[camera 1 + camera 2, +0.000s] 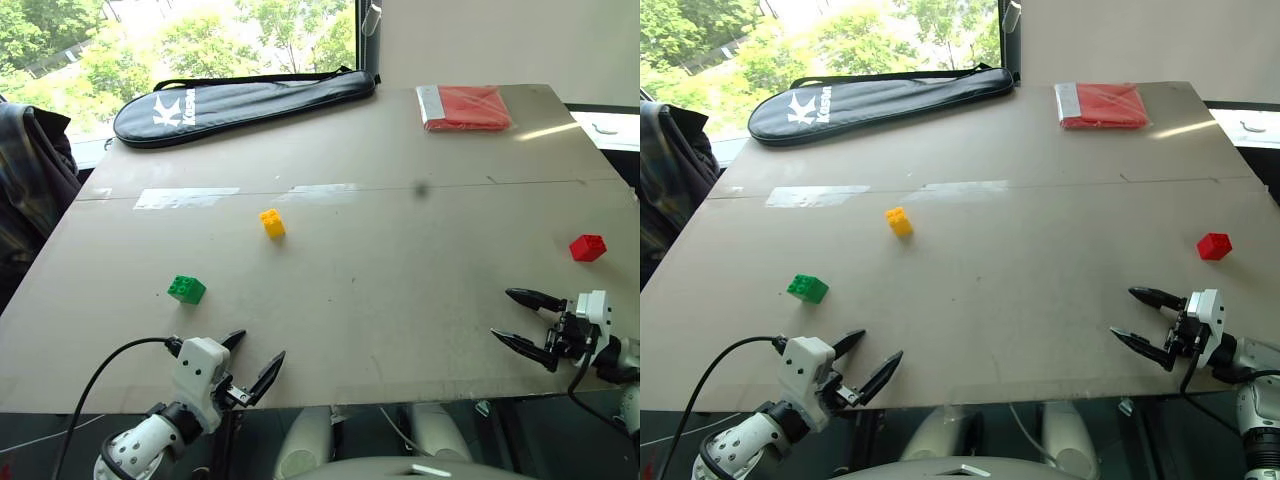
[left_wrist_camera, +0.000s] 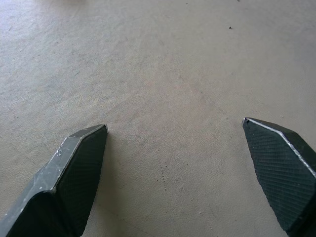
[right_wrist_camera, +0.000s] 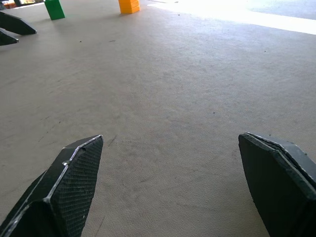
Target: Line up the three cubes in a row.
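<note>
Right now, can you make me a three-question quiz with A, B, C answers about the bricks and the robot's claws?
1. Which brick lies nearest the right end effector?
A. the yellow brick
B. the green brick
C. the red brick

2. How many toy bricks are on the table?
A. two
B. three
C. five

3. How is the left end effector right now?
A. open and empty
B. shut on the green brick
C. shut on the yellow brick

Answers:
1. C, the red brick sits just beyond that end effector, while the green brick and yellow brick lie far off to the left.
2. B, one yellow, one green and one red show on the tabletop.
3. A, its two black fingers stand spread with only bare table between them.
</note>
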